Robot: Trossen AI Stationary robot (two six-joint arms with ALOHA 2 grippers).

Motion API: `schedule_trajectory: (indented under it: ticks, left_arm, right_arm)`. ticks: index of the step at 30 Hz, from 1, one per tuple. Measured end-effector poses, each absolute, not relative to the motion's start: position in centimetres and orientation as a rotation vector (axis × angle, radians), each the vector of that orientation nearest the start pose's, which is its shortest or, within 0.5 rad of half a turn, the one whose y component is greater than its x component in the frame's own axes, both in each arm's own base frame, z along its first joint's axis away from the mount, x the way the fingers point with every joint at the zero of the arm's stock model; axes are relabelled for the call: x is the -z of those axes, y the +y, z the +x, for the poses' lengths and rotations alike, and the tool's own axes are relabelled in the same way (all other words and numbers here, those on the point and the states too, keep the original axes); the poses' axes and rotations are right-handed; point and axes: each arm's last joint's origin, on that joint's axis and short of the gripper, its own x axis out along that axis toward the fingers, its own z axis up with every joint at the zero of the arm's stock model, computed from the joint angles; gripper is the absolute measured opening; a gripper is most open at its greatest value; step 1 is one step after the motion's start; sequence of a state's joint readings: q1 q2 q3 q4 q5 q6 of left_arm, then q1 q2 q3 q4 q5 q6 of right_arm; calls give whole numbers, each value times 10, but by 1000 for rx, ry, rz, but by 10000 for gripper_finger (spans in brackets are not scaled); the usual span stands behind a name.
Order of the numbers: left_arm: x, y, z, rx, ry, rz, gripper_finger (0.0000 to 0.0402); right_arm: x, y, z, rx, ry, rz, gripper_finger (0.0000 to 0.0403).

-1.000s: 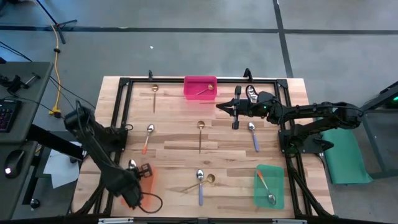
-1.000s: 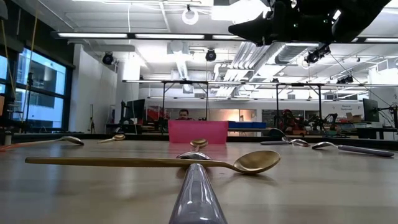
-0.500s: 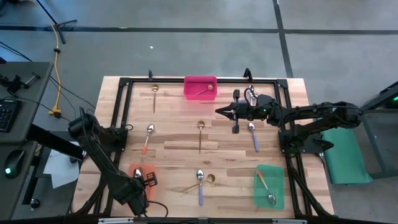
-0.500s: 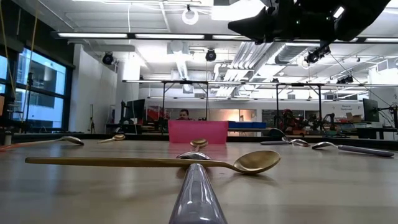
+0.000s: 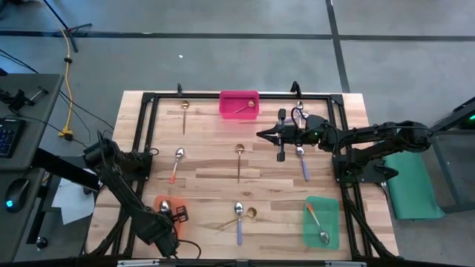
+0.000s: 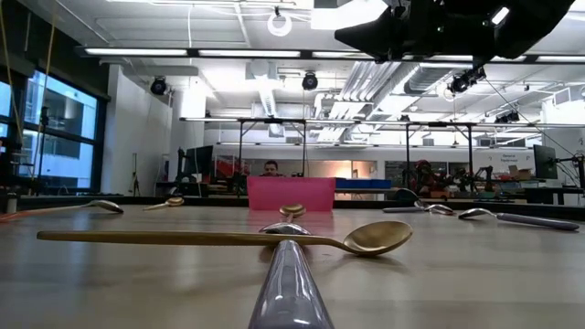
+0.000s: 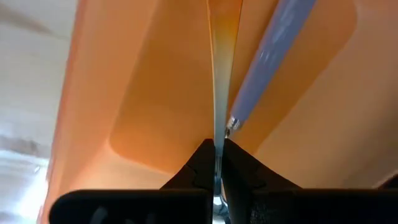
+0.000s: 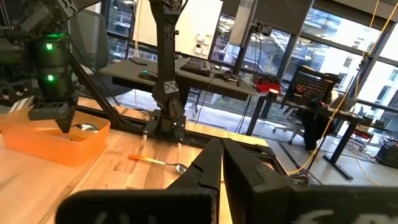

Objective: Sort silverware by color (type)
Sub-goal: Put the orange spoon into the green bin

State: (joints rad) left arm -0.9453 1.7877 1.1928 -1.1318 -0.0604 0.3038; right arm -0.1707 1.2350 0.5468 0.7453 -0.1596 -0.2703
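Left end effector (image 7: 216, 163) clamps an orange-handled spoon (image 7: 219, 93) (no readable writing anywhere).

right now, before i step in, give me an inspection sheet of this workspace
surface: wood table inside a black frame, dry.
job's things: eight loose spoons on the wood; a gold spoon in the pink tray; an orange-handled spoon in the green tray; a purple handle over the orange tray.
clutter: nothing seen.
grippers: left fingers shut on a thin handle over the orange tray; right fingers shut, empty, above the table's far right part.
cables: yellow cable on the floor to the left.
surroundings: desk with a keyboard on the left; a person far behind.
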Motion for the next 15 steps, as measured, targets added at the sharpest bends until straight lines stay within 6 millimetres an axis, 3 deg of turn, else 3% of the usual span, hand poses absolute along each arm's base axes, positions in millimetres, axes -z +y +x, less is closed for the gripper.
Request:
schedule_trajectory:
  ticks: [6,11,15]
  left_arm:
    - [-204,-232,173,776,1524,1143,3]
    - [-224,-215,176,617,1403,947,3]
    - [-237,-185,177,500,1243,865,2]
  right_arm:
    - [-250,-39,254,21,-60,-293,0]
    - [-250,-40,253,24,-60,-307,0]
    - [-250,-43,253,36,-58,-325,0]
